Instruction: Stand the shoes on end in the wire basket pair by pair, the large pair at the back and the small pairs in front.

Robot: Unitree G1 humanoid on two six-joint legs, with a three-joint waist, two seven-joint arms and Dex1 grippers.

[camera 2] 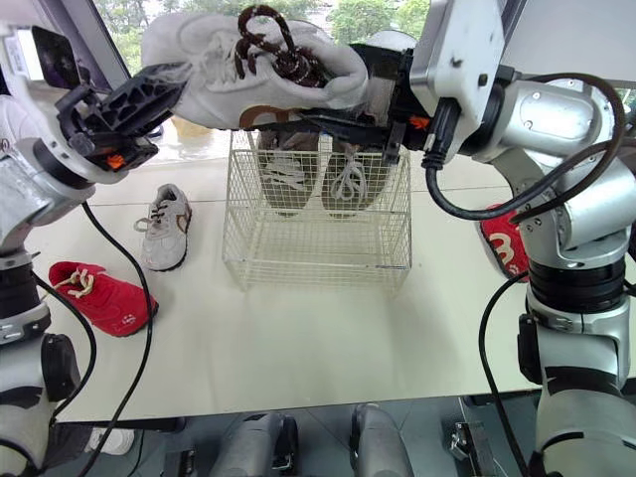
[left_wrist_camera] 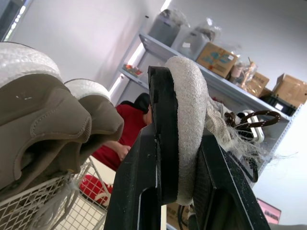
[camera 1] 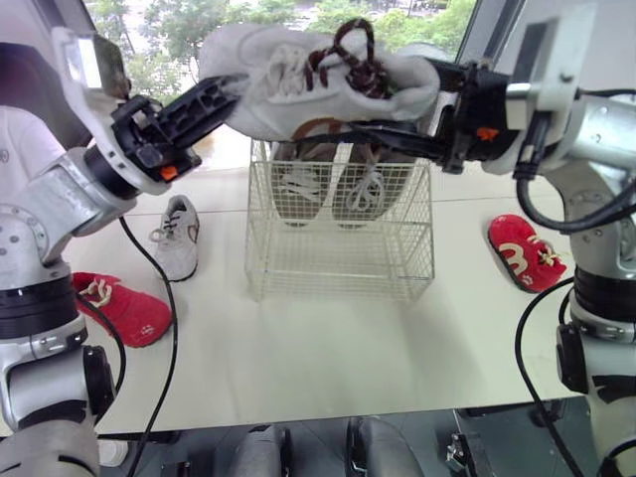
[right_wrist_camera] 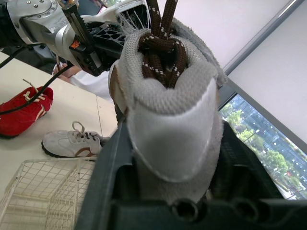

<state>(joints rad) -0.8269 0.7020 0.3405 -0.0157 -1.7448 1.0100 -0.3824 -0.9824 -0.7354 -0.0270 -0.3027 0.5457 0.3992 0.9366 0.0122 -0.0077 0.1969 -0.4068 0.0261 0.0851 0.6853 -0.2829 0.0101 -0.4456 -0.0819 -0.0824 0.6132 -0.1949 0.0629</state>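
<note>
Overhead, well above the surface [camera 1: 328,368], a small shoe [camera 1: 298,79] hangs roughly level over the white wire basket [camera 1: 338,263], with a hand at each end. Its upper is pale grey-white mesh with a brown patch low on the side. Its dark brown laces [camera 1: 353,55], flecked with white, are bunched in a loose knot on top. Loose threads fray from its edge in the left wrist view.

The left hand [camera 1: 227,94] is clamped on 1 end of the shoe, its 2 black fingers [left_wrist_camera: 158,120] pinching the toe, sole and all, between them. The right hand [right_wrist_camera: 172,158] is opening at the other end, with the heel still between its fingers.

Inside the basket, towards the back, 2 grey-brown shoes [camera 1: 298,184] with white laces stand on end side by side, their upper ends rising past the rim just under the held shoe.

On the surface to the left of the basket a small white shoe [camera 1: 177,237] rests on its sole, and nearer the robot lies a small red shoe [camera 1: 119,308] with pale laces. A second red shoe [camera 1: 525,253] lies on the right, apart from the basket.
</note>
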